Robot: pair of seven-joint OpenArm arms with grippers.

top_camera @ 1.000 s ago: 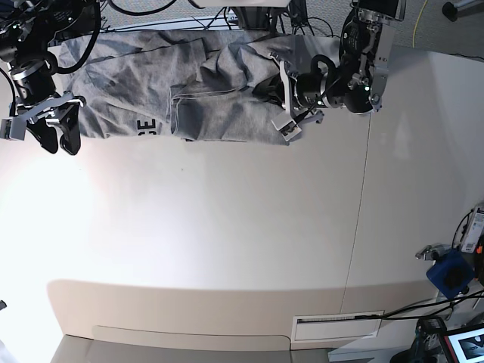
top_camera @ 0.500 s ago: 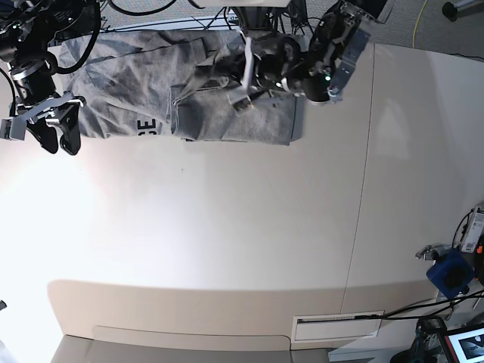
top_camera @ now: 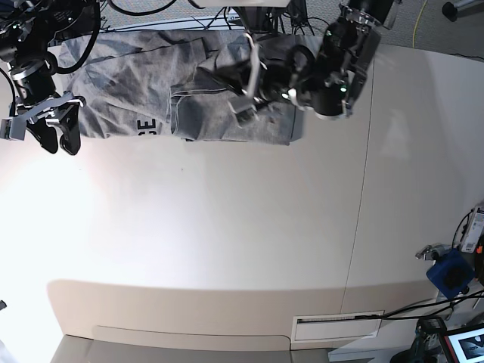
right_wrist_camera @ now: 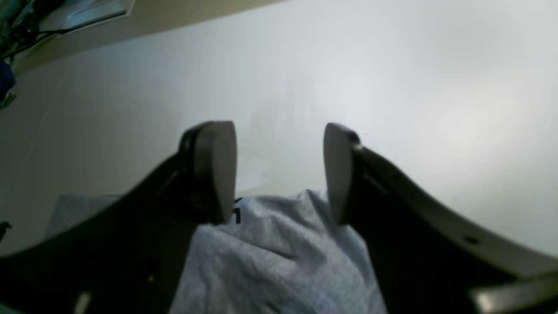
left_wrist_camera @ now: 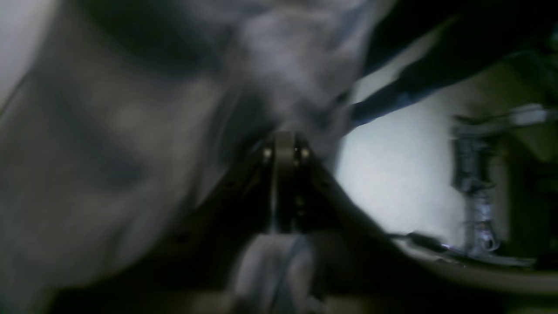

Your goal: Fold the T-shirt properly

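Observation:
The heather-grey T-shirt (top_camera: 136, 83) lies bunched along the far edge of the table, with part of its black lettering (top_camera: 147, 125) showing at the near hem. My left gripper (top_camera: 247, 85) is over the shirt's right half. In the blurred left wrist view its jaws (left_wrist_camera: 283, 150) meet, with grey fabric (left_wrist_camera: 301, 74) gathered at the tips. My right gripper (top_camera: 60, 141) is open at the shirt's left end. In the right wrist view its fingers (right_wrist_camera: 216, 170) stand apart above the shirt's edge (right_wrist_camera: 279, 253), touching nothing.
The white table (top_camera: 227, 227) has a seam (top_camera: 361, 204) running front to back on the right. Cables (top_camera: 144, 7) lie behind the shirt. A blue object (top_camera: 449, 274) and a small screen (top_camera: 465, 344) sit past the table's right front corner.
My left gripper swept left from the shirt's right near corner across the shirt, dragging fabric over with it, then shifted slightly back right. The right arm has not moved.

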